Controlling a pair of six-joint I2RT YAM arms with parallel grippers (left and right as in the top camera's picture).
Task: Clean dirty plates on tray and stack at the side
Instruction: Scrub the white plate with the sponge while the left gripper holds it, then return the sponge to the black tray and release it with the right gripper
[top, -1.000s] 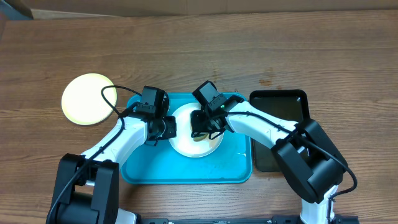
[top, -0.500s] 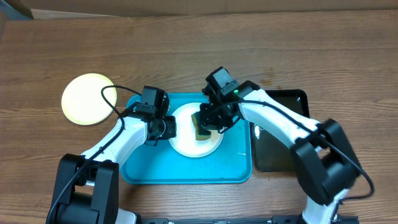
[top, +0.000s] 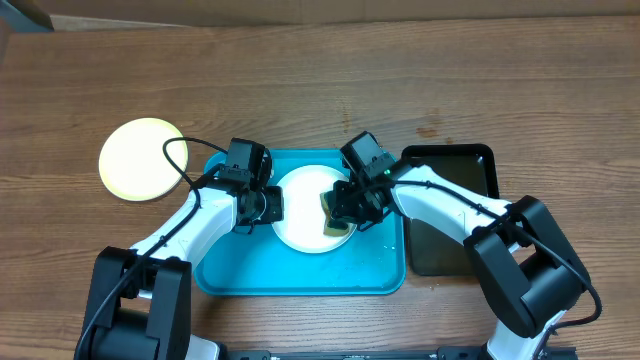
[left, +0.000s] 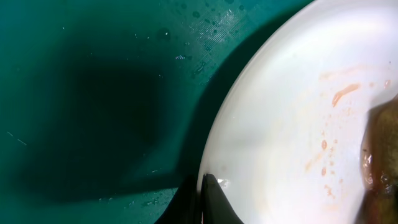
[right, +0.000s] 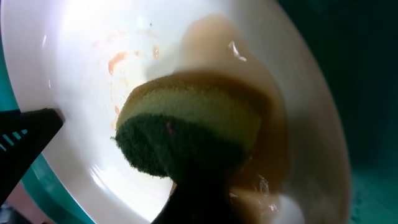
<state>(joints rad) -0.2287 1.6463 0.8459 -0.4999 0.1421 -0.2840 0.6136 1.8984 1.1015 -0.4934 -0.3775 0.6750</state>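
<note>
Overhead view: brown wood-grain desk (top: 400, 80), with a pale tan strip along the top edge of the frame. The room beyond is not visible.

- Large turquoise-blue rectangular plastic tray (top: 250, 275) sits at lower centre of the frame, long axis running left-right. Wet droplets show on its floor (left: 93, 93) in the left wrist view.
- Round white plate (top: 300, 215) lies flat and face up inside the tray, in its upper middle. Thin orange-brown smears mark its surface (left: 286, 124).
- Round pale yellow plate with pale centre (top: 140, 172) lies flat on the desk at upper left of the frame, just beyond the tray's corner and apart from it.
- Narrow glossy black tray (top: 462, 165) lies just right of the turquoise one, long axis running top-bottom, partly under the right arm.

Left jaws pinch the white plate's left rim; a dark fingertip (left: 208, 199) lies over the edge.

Right jaws are clamped on a yellow sponge with dark green scouring layer (right: 193, 134). It is pressed down on the right part of the plate (top: 333, 210), with a brownish wet film around it.
</note>
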